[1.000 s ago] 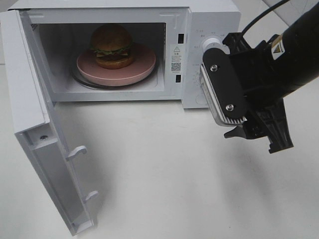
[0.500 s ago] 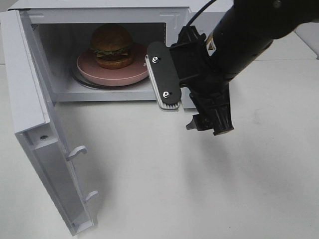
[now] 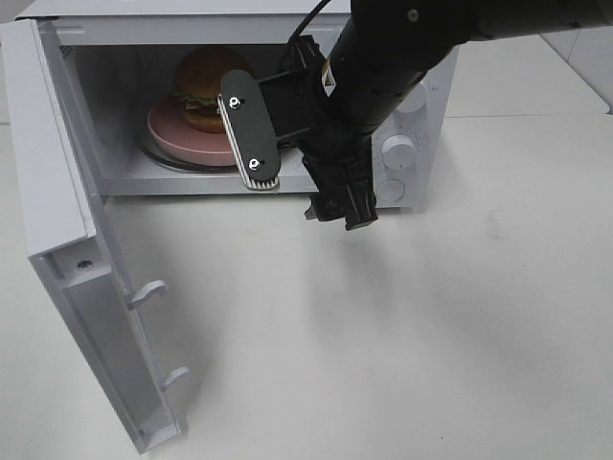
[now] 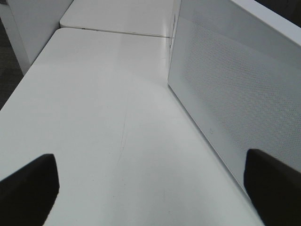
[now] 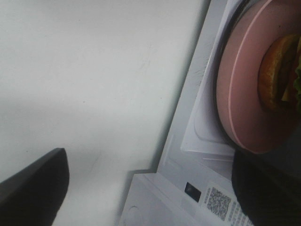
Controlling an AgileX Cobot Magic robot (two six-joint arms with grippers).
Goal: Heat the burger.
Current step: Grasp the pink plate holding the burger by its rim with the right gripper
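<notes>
Door (image 3: 57, 192) of the microwave (image 3: 433, 125) hangs wide open. The left claw (image 4: 150, 183), released and empty, is beside what looks like the door's outer face, so it is probably nearer for shutting it. Inside the microwave the burger (image 3: 198, 81) sits on a pink plate (image 3: 177, 136). The right claw (image 3: 337, 215), released and empty, hovers before the microwave's mouth, with the burger further inside.

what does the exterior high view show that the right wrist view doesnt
Only exterior high: the open microwave door, the control knobs, and the right arm reaching across the front.
Only right wrist: the QR-code sticker beside the cavity opening, which the arm hides from above.
Both: the burger on the pink plate inside the cavity, and the white table.
</notes>
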